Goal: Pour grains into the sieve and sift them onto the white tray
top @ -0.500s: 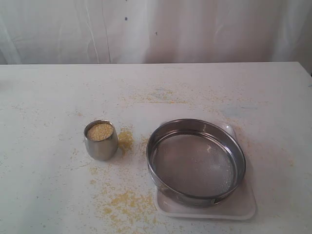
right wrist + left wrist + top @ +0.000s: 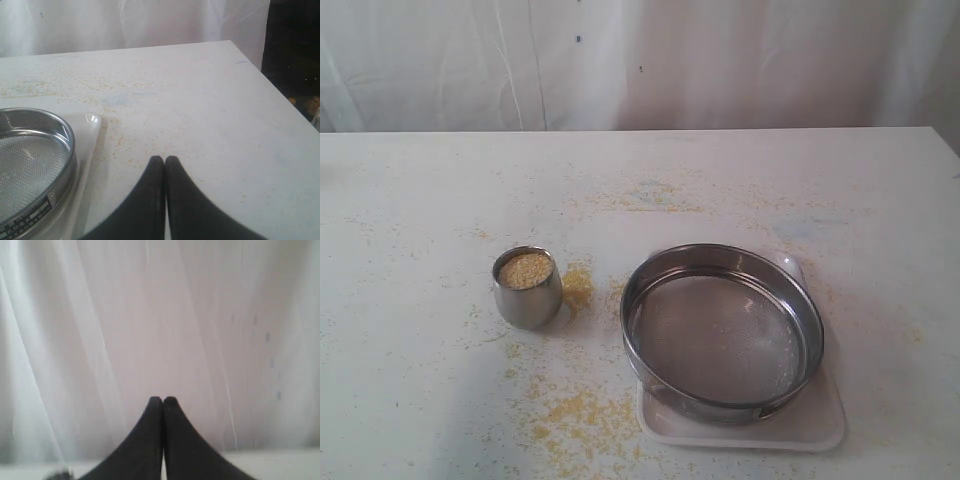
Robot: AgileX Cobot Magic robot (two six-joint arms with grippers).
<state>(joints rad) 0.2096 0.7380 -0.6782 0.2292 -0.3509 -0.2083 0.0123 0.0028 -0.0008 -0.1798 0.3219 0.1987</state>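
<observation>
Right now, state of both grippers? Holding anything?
Left gripper: closed, holding nothing, raised and facing the curtain.
Right gripper: closed, holding nothing, above the table beside the white tray.

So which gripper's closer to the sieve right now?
Right. The right gripper hangs shut above the table just off the sieve; the left gripper, also shut, faces the curtain, sieve outside its view.

Most of the white tray [image 2: 822, 422] under the sieve [image 2: 720, 335]; sieve label [image 2: 29, 215] blurry, perhaps lettering.
</observation>
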